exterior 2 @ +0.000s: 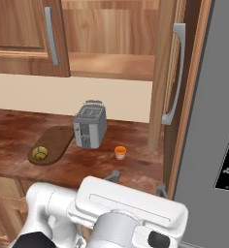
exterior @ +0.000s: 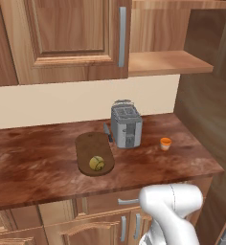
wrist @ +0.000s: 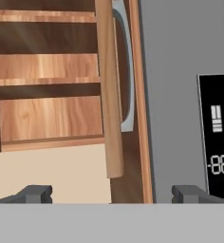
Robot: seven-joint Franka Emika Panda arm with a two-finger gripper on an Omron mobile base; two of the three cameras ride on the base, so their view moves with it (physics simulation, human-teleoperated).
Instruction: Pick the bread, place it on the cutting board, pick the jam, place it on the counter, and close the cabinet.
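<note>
Task nearly complete. The bread (exterior: pixel 96 163) lies on the cutting board (exterior: pixel 88 143), and the jam (exterior: pixel 165 143) stands upright on the counter (exterior: pixel 33 158), right of the toaster (exterior: pixel 126 125). Remaining step, as judged: closing the cabinet (exterior 2: pixel 166 68), whose right door stands swung out edge-on, long axis vertical, bar handle (exterior 2: pixel 177 72) facing the refrigerator (exterior 2: pixel 216 97). The gripper (wrist: pixel 111 193) faces that door's edge, fingers (wrist: pixel 35 193) spread wide and empty.

"88" on fridge display panel (wrist: pixel 217 137)
</note>
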